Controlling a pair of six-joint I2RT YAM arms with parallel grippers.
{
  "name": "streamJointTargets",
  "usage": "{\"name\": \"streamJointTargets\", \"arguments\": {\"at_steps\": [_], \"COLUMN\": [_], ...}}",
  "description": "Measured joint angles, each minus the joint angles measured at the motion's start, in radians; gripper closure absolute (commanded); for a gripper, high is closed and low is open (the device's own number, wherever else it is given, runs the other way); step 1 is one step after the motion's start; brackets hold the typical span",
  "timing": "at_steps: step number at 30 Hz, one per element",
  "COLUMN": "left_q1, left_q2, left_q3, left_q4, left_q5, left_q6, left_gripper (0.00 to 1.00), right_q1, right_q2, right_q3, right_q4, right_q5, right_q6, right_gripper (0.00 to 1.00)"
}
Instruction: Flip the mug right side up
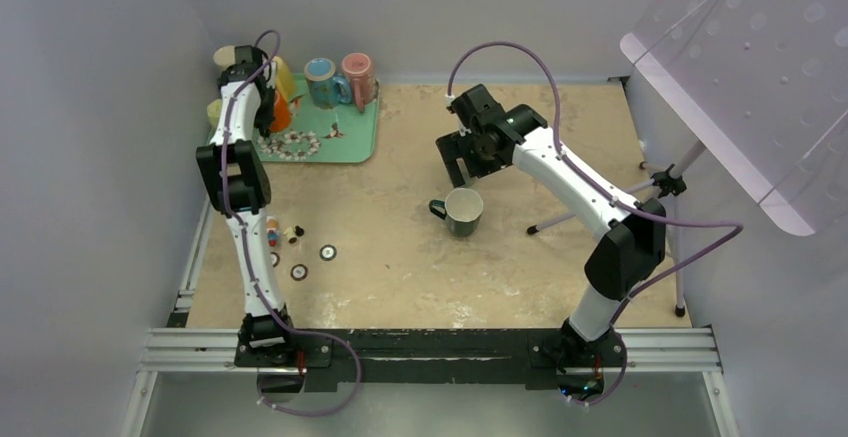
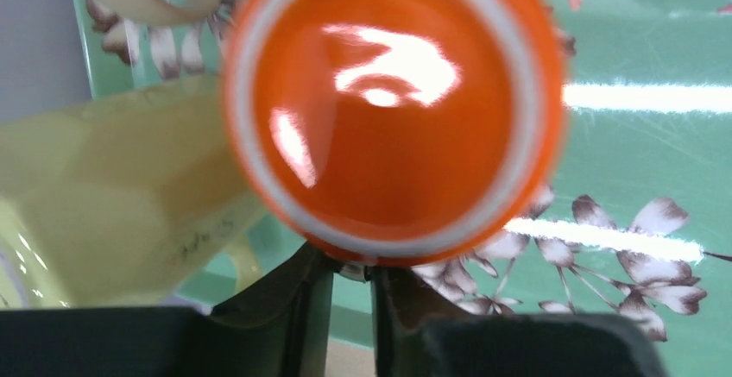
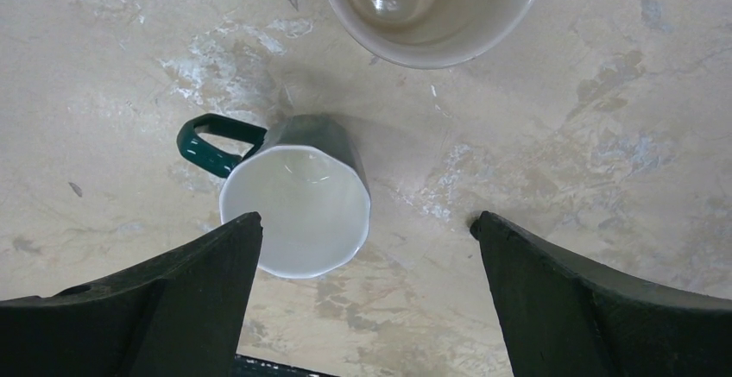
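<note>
The green mug (image 3: 298,213) is seen mouth-up on the desk (image 3: 561,135); the right end effector (image 3: 364,222) is held wide above it, best raised straight, clear of the rim.

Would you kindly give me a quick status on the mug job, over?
Right gripper open, above the green mug, not touching. Green mug upright, orange one still upside down. Left gripper by orange cup, grip unclear. No obstruction seen at green mug.
</note>
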Motion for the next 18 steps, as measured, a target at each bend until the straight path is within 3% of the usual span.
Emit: {"name": "streamJointTargets", "arguments": {"at_steps": [2, 8, 18], "left_q1": [0.015, 0.031, 0.027], "left_q2": [-0.001, -0.095, -0.336], "left_q3": [-0.004, -0.188, -0.48], "left_q4": [0.026, 0.169, 0.149], "left_q5": [0.039, 0.116, 0.317], "left_q6": [0.014, 0.072, 0.071], "left_gripper": [1.0, 1.0, 1.0], "right_q1": [0.002, 0.007, 0.053], "right_q2": [0.017, 0.027, -0.027], "right_q3": [0.015, 0.058, 0.049], "right_q4": [-0.014, -0.035, 0.061], "right_q5": [0.005, 0.034, 0.047], "right_q6": [0.0, -0.004, -0.034], "right_gripper": [0.02, 0.02, 0.02]}}
